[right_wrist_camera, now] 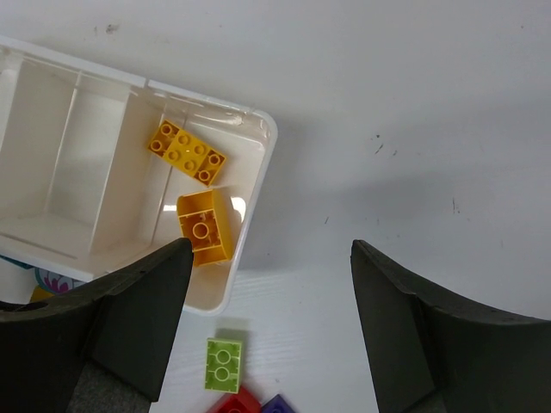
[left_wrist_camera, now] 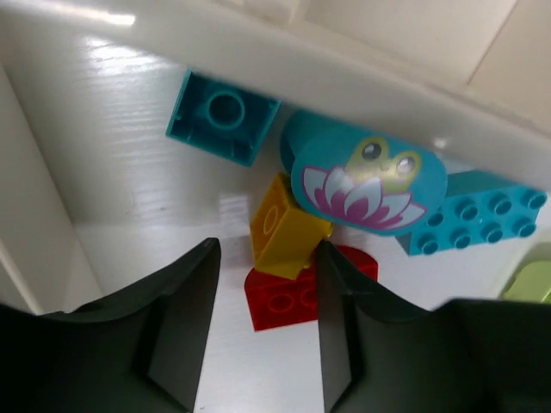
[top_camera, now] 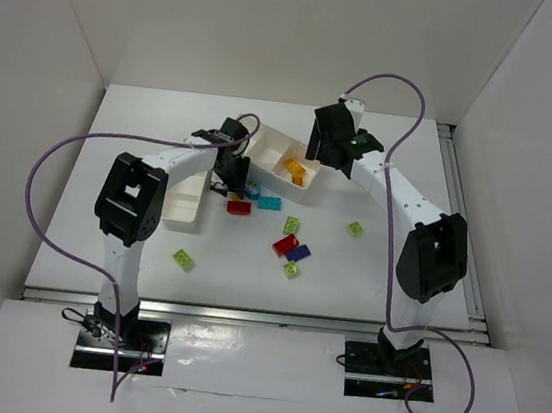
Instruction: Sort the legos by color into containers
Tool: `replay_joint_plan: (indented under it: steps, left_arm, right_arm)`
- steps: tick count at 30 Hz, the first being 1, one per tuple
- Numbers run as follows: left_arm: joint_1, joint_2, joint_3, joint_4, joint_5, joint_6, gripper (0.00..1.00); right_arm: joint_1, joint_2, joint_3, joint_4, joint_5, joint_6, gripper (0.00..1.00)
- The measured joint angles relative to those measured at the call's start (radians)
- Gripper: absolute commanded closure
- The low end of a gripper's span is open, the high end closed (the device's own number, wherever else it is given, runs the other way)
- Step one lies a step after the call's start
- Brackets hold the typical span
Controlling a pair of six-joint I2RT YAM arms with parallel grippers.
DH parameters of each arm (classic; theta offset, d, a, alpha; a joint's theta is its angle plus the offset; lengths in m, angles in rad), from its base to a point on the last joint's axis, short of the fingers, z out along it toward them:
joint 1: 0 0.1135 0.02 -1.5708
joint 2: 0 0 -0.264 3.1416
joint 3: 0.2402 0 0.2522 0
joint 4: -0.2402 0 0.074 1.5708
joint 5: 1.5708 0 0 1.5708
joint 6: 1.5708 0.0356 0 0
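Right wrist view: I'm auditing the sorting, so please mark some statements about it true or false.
1. Two orange-yellow bricks lie in the white tray's end compartment. True.
2. The right end effector grips a brick. False: it is open and empty.
3. The lime green brick lies inside the tray. False: it lies on the table, outside the tray.
4. Dividers split the tray into compartments. True.

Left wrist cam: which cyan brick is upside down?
The square cyan brick left of the frog-print piece: its hollow underside faces up. The longer cyan brick shows its studs.
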State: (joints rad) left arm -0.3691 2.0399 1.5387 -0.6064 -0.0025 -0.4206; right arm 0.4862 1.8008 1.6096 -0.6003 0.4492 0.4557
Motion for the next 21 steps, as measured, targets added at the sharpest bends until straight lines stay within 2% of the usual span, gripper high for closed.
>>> replay_joint_plan:
  steps: [5, 6, 7, 11, 16, 21]
  left_arm:
    - [-0.001, 0.036, 0.019, 0.001, -0.007, 0.001, 0.59]
    - [-0.003, 0.04, 0.019, 0.002, -0.009, 0.0, 0.68]
    - [-0.005, 0.041, 0.021, 0.001, -0.012, 0.003, 0.71]
    - [-0.012, 0.041, 0.027, -0.001, -0.031, 0.002, 0.79]
    - [-0.021, 0.012, 0.027, -0.02, -0.031, 0.003, 0.79]
    - [-0.036, -0.114, 0.032, -0.051, -0.023, 0.003, 0.79]
  right_arm:
    - [0.0, 0.0, 0.0, -0.009, 0.006, 0.0, 0.19]
    - [0.0, 0.0, 0.0, -0.01, 0.006, 0.002, 0.19]
    - [0.0, 0.0, 0.0, -0.012, 0.007, 0.003, 0.19]
    - [0.0, 0.0, 0.0, -0.016, 0.007, 0.005, 0.19]
    - [0.0, 0.0, 0.0, -0.016, 0.008, 0.008, 0.19]
    - [0.0, 0.0, 0.0, -0.021, 0.016, 0.008, 0.19]
